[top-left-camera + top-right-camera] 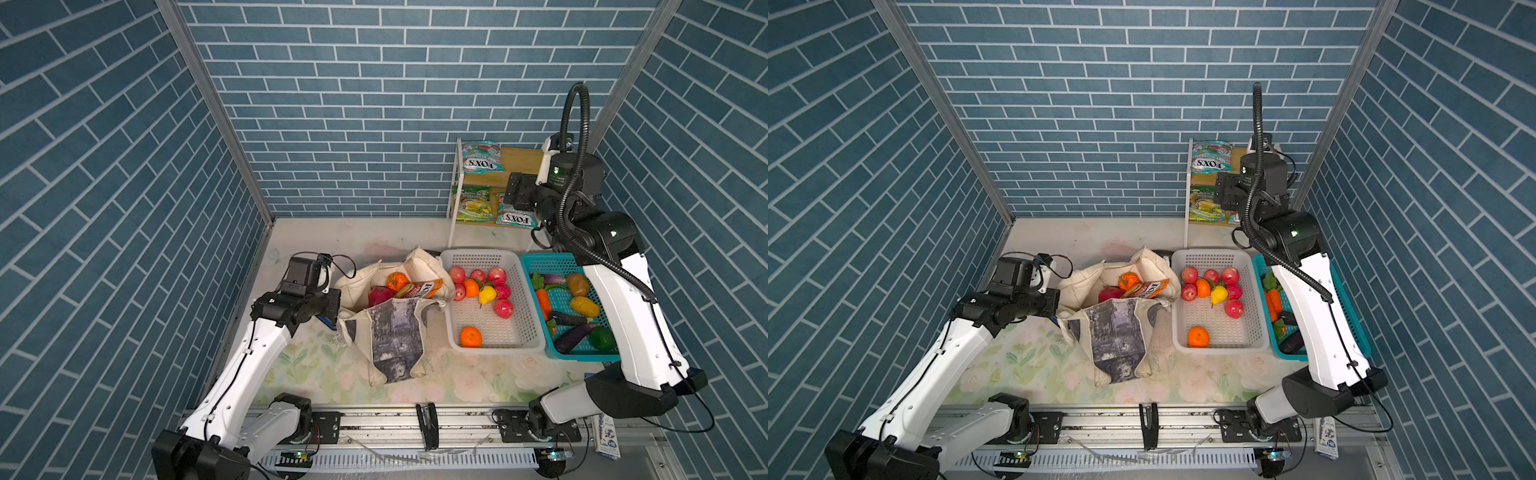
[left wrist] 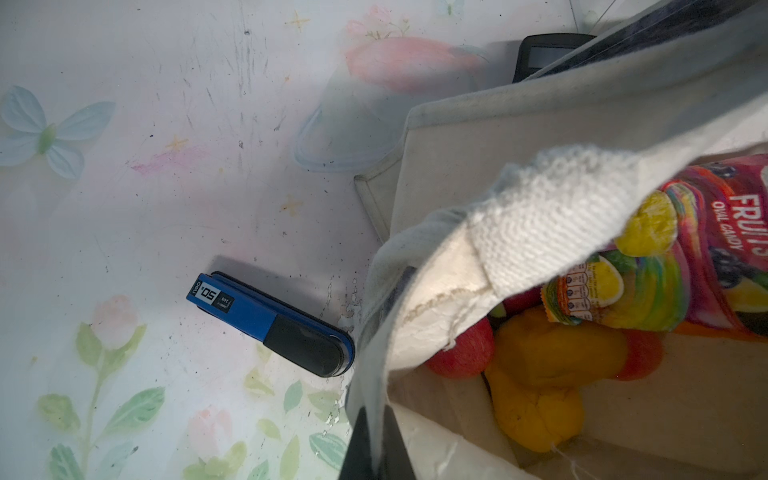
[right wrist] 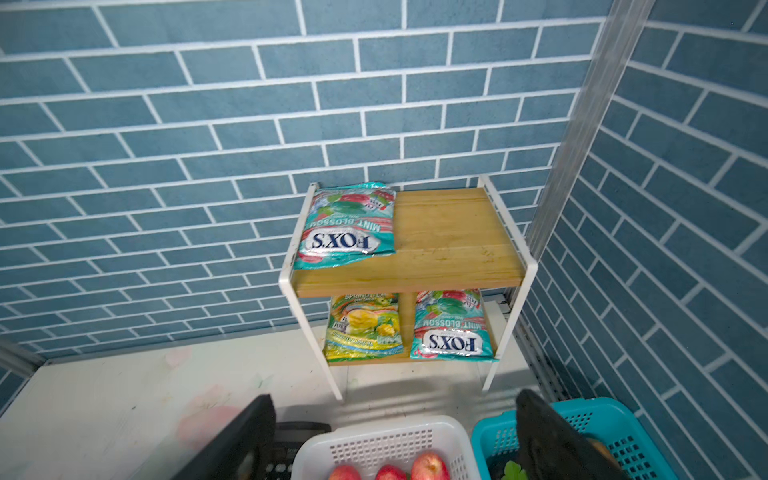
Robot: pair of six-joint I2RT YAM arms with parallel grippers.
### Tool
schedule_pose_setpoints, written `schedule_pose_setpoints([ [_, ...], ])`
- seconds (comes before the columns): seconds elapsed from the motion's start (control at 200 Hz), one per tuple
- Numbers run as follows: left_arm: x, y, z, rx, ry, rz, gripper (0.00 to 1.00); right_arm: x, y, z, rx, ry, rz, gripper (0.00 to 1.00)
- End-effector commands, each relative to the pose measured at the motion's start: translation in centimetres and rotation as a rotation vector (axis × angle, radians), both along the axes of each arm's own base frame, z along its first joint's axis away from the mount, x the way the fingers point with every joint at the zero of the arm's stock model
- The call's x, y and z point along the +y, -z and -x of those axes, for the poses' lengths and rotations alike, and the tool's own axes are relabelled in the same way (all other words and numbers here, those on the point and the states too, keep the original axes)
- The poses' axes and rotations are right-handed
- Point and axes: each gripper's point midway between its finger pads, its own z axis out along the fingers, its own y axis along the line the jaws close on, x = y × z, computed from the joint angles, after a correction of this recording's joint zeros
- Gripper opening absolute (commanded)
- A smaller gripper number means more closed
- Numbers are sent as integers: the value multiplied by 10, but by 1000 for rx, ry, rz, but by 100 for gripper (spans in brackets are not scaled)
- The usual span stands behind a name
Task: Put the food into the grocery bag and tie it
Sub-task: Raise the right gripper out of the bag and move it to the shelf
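The cream grocery bag [image 1: 395,332] with its grey print panel stands open left of centre in both top views. Inside lie an orange [image 1: 397,281], a pink dragon fruit [image 1: 380,296] and a candy packet [image 2: 723,232]. My left gripper [image 2: 376,449] is shut on the bag's left rim, cream cloth pinched between its jaws. My right gripper [image 3: 395,397] hangs open and empty above the far ends of the baskets, facing the shelf. FOX'S packets [image 3: 347,226] lie on the shelf's two levels. Apples [image 1: 496,275] and oranges fill the white basket, vegetables [image 1: 584,306] the teal one.
The white basket [image 1: 490,332] and teal basket [image 1: 540,266] stand side by side right of the bag. The wooden shelf [image 3: 449,237] fills the back right corner. A blue stapler [image 2: 270,320] lies by the bag's left side, and a black calculator [image 2: 544,54] behind it.
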Motion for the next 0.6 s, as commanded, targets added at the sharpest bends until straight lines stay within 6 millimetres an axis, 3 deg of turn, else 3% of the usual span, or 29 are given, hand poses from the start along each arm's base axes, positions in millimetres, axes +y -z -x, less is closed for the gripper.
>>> schedule_pose_setpoints([
  [0.0, 1, 0, 2, -3, 6, -1, 5, -7, -3, -17, 12, -15, -21, 87],
  [0.34, 2, 1, 2, 2, 3, -6, 5, -18, 42, -96, 152, -60, -266, 80],
  [0.595, 4, 2, 2, 6, -2, -16, 5, -11, 62, -130, 187, -118, -409, 77],
])
